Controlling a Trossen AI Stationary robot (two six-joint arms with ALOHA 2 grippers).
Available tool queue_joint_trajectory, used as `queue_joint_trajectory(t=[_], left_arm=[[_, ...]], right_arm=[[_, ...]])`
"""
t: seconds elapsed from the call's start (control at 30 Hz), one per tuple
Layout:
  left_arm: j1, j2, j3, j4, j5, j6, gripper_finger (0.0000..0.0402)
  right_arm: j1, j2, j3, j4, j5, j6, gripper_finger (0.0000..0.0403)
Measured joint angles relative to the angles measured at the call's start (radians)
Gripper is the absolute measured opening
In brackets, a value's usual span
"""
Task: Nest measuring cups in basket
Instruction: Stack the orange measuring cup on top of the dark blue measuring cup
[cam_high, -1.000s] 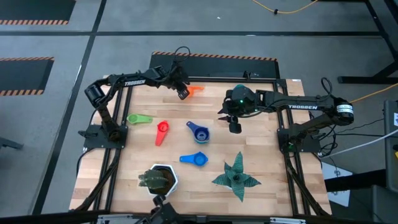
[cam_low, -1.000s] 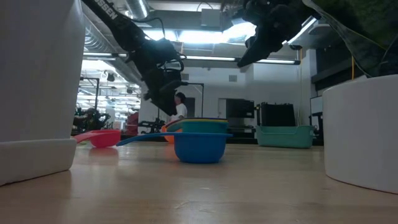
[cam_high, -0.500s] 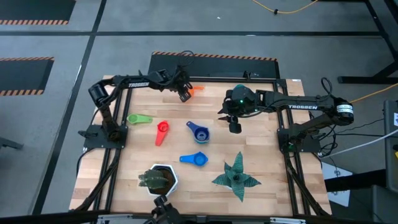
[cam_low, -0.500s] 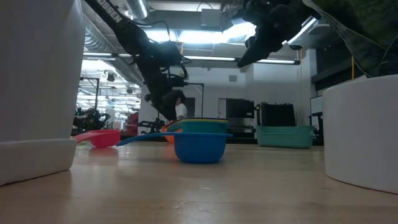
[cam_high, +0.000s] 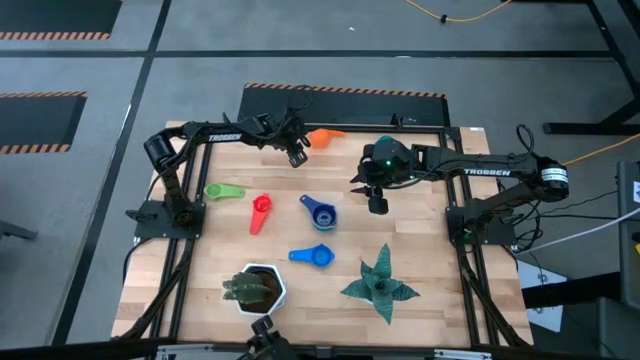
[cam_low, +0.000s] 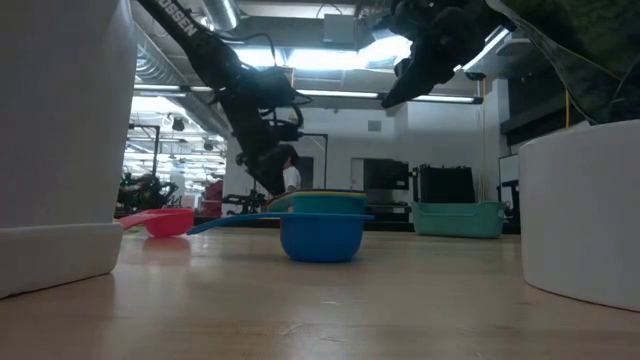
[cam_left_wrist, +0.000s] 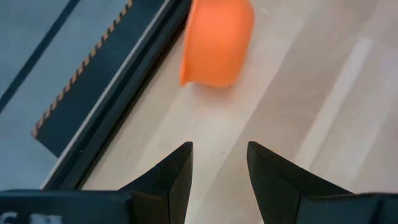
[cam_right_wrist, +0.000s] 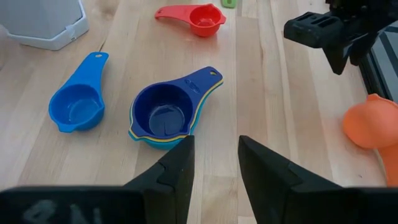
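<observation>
Now the orange cup (cam_high: 325, 134) is sitting a bit farther toward the table's far edge than a second ago, when it was lying right beside the left gripper (cam_high: 296, 155). That gripper is barely drifting and is now clear of the cup. Its fingers are standing apart with nothing between them, so the cup is looking nudged or let go rather than picked, and probably needing a fresh grab. The right gripper (cam_high: 377, 205) is hanging unmoved above mid-table, just beyond the dark blue stack (cam_high: 320, 212), its fingers also parted and empty. The green cup (cam_high: 224, 190), red cup (cam_high: 260, 212) and blue cup (cam_high: 314, 256) are lying loose where they were, so nesting is only partly going and nothing is showing in the basket yet. The left wrist view is showing the orange cup (cam_left_wrist: 216, 42) tipped over near the table's edge rail, well clear of the fingertips. The right wrist view is showing that the stack (cam_right_wrist: 165, 115) is dark blue over yellow and light blue, which the high view is not making clear. The low view is giving the teal basket (cam_low: 458, 218) standing at the far side of the table. In the high view the right arm is seeming to cover it.
</observation>
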Motion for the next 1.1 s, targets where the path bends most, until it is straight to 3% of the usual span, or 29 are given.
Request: queue_joint_trajectory(t=[0.4,0.73,1.1], left_arm=[[-0.014,-0.002,0.0,0.001,0.136,-0.007,0.0146],[-0.027,-0.054,0.0,0.017,0.142,-0.005,0.0146],[-0.03,-0.081,0.0,0.021,0.138,-0.005,0.0146]], right_arm=[[-0.014,0.0,0.0,0.071,0.034,-0.027,0.0129],[-0.206,0.01,0.001,0.258,0.047,-0.029,0.0129],[-0.338,0.203,0.002,0.505,0.027,-0.027,0.0129]])
